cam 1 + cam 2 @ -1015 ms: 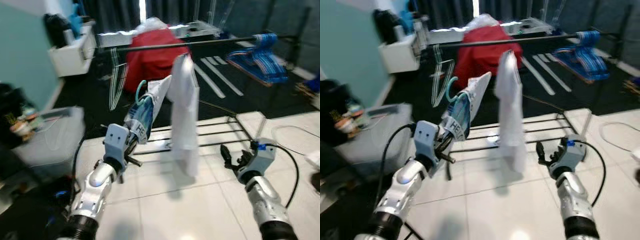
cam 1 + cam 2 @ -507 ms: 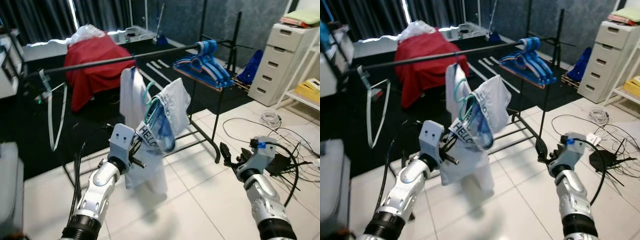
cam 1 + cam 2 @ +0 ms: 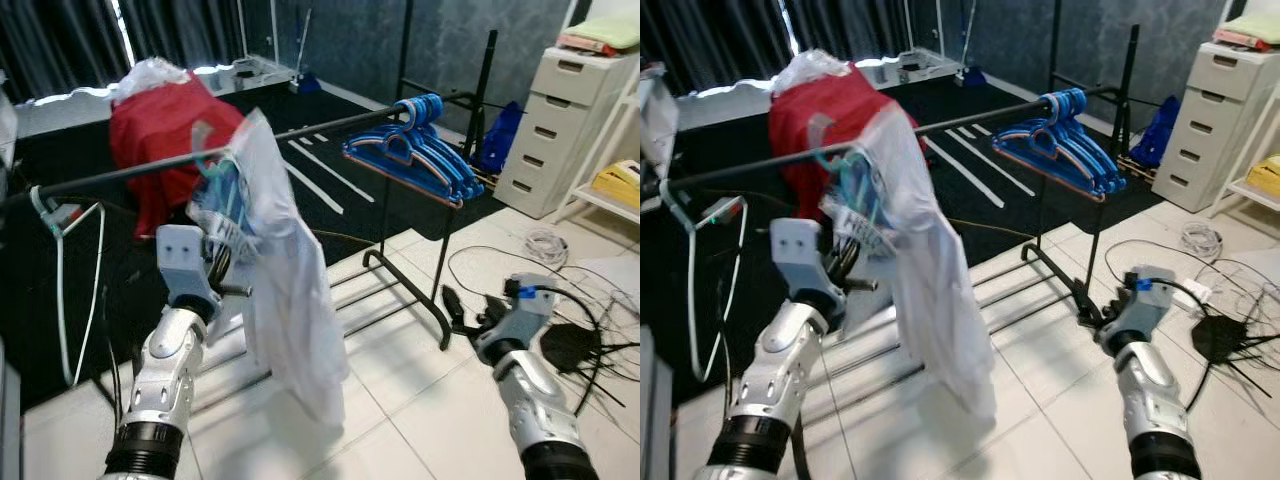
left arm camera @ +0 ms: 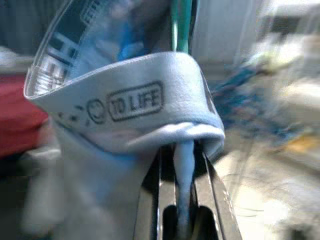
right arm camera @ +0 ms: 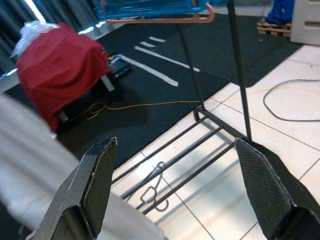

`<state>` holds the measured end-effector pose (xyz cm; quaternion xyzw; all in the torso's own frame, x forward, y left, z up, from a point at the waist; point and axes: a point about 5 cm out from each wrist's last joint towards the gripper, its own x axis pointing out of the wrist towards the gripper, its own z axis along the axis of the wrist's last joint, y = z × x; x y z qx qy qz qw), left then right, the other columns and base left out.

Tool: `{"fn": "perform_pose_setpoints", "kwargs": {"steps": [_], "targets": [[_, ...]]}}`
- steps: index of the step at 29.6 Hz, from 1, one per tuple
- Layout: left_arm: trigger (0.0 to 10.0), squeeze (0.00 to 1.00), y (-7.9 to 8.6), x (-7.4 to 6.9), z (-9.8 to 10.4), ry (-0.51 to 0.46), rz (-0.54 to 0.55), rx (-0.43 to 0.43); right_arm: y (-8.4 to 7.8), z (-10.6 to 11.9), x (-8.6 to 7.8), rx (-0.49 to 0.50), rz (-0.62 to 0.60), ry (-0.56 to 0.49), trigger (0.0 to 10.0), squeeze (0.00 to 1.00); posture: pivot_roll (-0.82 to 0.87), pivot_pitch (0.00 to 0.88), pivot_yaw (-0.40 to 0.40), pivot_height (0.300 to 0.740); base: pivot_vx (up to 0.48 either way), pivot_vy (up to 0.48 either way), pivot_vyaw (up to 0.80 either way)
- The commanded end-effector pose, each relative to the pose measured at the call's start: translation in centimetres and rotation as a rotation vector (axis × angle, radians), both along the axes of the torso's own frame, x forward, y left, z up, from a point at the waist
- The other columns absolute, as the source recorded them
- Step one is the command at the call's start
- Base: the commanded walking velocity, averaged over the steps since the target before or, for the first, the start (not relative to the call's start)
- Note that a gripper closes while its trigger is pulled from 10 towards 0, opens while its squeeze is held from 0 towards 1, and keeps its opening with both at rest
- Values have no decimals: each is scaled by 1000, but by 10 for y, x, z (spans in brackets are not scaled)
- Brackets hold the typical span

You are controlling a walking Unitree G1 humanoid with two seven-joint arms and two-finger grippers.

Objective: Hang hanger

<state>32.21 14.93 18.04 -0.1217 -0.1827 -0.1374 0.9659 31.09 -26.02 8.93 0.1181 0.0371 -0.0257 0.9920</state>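
Observation:
My left gripper (image 3: 215,262) is shut on a light blue printed garment (image 3: 222,225) that hangs on a teal hanger. The hanger's top is up at the black rail (image 3: 330,124) of the clothes rack. In the left wrist view the black fingers (image 4: 200,185) pinch the garment's cloth at its printed band. My right gripper (image 3: 462,312) hangs low on the right above the tiles, open and holding nothing; its fingers (image 5: 95,180) stand wide apart.
Several blue hangers (image 3: 425,150) crowd the rail's right end. A clear hanger (image 3: 60,260) hangs at its left end. A red cloth heap (image 3: 160,110) lies behind the rack. A white drawer unit (image 3: 565,120) and floor cables (image 3: 560,300) are at the right.
The camera has swung, shifting the whole scene. My left gripper has raised the hanger with its garment up to the rail. The right gripper stays low and open.

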Motion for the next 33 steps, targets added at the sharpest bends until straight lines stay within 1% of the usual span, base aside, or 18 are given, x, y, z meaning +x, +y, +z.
{"fn": "perform_pose_setpoints", "kwargs": {"steps": [1,4,5,6,7,9,10,13,14,17,18,20,23,24,25,26,27,33], "targets": [[10000,0,3,-5,8,-52,-54,-39,6,0,2,8,22,-2,10000,0,-88,0,43,736,330,0,0],[10000,0,3,-5,8,-52,-54,-39,6,0,2,8,22,-2,10000,0,-88,0,43,736,330,0,0],[10000,0,0,-12,9,-73,-136,-43,6,-1,2,7,22,3,10000,0,-85,0,44,736,277,0,0],[10000,0,0,-12,9,-73,-136,-43,6,-1,2,7,22,3,10000,0,-85,0,44,736,277,0,0],[10000,0,1,-16,-12,20,-137,96,4,-3,1,4,15,14,10000,0,-81,0,49,736,0,0,0],[10000,0,1,-16,-12,20,-137,96,4,-3,1,4,15,14,10000,0,-81,0,49,736,0,0,0],[10000,0,5,-21,-35,111,-129,202,3,-5,-1,1,9,26,10000,0,-77,0,49,736,0,0,0],[10000,0,5,-21,-35,111,-129,202,3,-5,-1,1,9,26,10000,0,-77,0,49,736,0,0,0],[10000,0,12,-27,-57,198,-85,268,2,-7,-3,0,6,35,10000,0,-73,0,51,736,0,0,0],[10000,0,25,-35,-73,250,-7,278,2,-8,-4,1,6,40,10000,0,-74,0,50,736,0,0,0],[10000,0,39,-46,-83,257,64,259,2,-9,-5,1,7,42,10000,0,-69,0,52,736,0,0,0],[10000,0,48,-54,-88,255,111,248,2,-10,-5,2,8,43,10000,0,-69,0,52,736,0,0,0],[10000,0,48,-54,-88,255,111,248,2,-10,-5,2,8,43,10000,0,-69,0,52,736,0,0,0],[10000,0,60,-62,-91,254,160,247,1,-10,-6,1,8,44,10000,0,-66,0,51,736,0,0,0],[10000,0,78,-70,-92,252,247,183,0,-10,-6,1,6,46,10000,0,-58,0,48,736,0,0,0],[10000,0,78,-70,-92,252,247,183,0,-10,-6,1,6,46,10000,0,-58,0,48,736,0,0,0],[10000,0,92,-76,-95,255,319,151,-1,-11,-7,1,3,48,10000,0,-55,0,48,736,0,0,0],[10000,0,106,-88,-101,279,387,130,-2,-11,-7,0,2,52,10000,0,-50,0,41,736,0,0,0]]}}
